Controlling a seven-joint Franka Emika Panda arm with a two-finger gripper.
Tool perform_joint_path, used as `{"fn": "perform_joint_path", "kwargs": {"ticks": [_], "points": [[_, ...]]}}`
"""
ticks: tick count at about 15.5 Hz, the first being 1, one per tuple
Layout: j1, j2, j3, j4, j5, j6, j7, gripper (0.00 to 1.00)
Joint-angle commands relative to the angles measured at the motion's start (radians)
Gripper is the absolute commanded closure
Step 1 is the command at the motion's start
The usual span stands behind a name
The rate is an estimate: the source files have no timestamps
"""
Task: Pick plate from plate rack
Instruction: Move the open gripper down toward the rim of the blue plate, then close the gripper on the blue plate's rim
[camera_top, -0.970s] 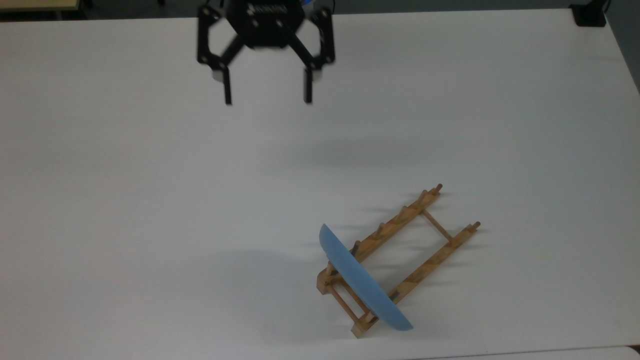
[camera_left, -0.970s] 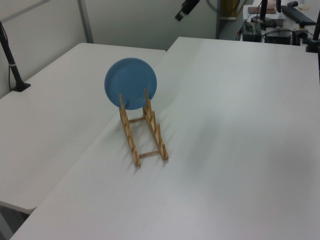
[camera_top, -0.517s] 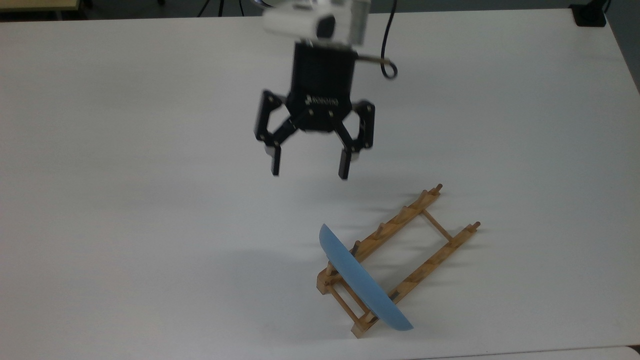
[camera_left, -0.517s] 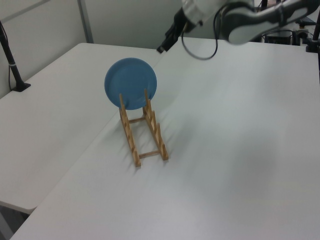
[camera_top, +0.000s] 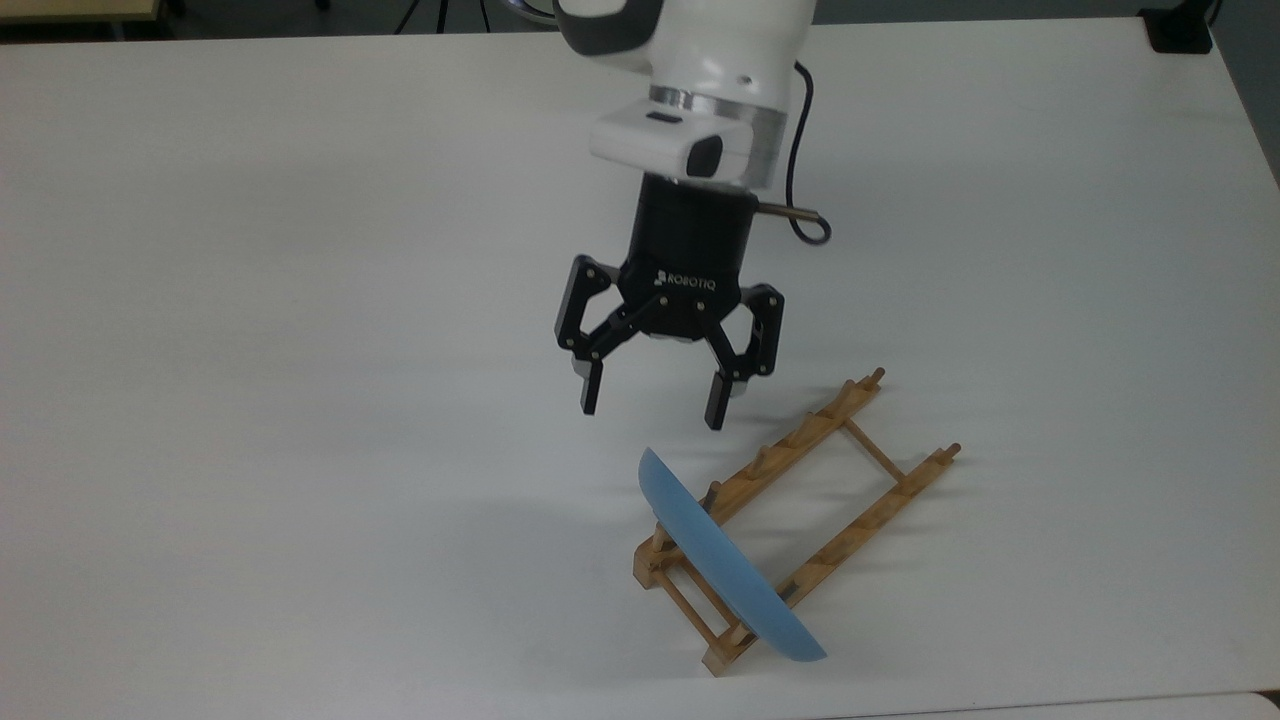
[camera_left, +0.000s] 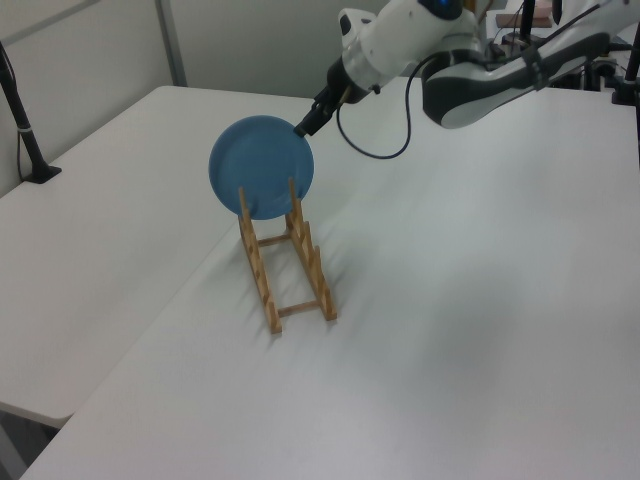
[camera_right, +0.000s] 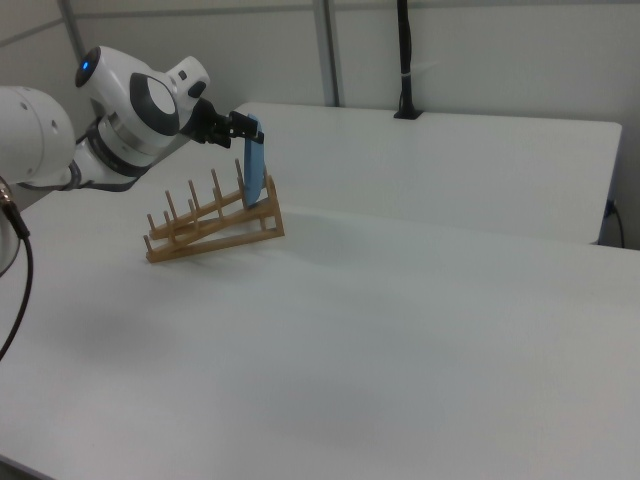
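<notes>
Top view: plate (camera_top: 728, 560) stands on edge in end slot of plate rack (camera_top: 800, 510), at rack's lower-left end, rest of rack bare. Rack lies on white table (camera_top: 250, 400). My gripper (camera_top: 650, 408) hangs just above plate's upper rim, not touching, fingers spread wide, holding nothing. Left view: my fingertips (camera_left: 303, 126) near plate's top right edge.

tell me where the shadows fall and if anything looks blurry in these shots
Top view: the plate casts a soft shadow toward the top view's left, the rack pegs throw faint streaks the same way, and the tool is sharp. Left view: a pale shadow lies on the table to the left view's right of the rack. Right view: a faint shadow sits beside the rack; nothing is smeared.
</notes>
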Motion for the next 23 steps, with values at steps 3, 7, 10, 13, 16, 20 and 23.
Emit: {"fn": "perform_joint_path", "kwargs": {"ticks": [3,7,10,13,16,20,23], "points": [[0.027,0.107,-0.017,0.125,-0.123,0.007,0.175,0.03],[0.029,0.138,-0.018,0.142,-0.155,0.007,0.193,0.20],[0.030,0.141,-0.018,0.153,-0.155,0.007,0.196,0.55],[0.030,0.141,-0.017,0.153,-0.154,0.007,0.198,0.87],[0.032,0.139,-0.018,0.151,-0.155,0.007,0.196,1.00],[0.030,0.136,-0.018,0.151,-0.155,0.007,0.196,1.00],[0.027,0.112,-0.017,0.147,-0.154,0.006,0.195,1.00]]}}
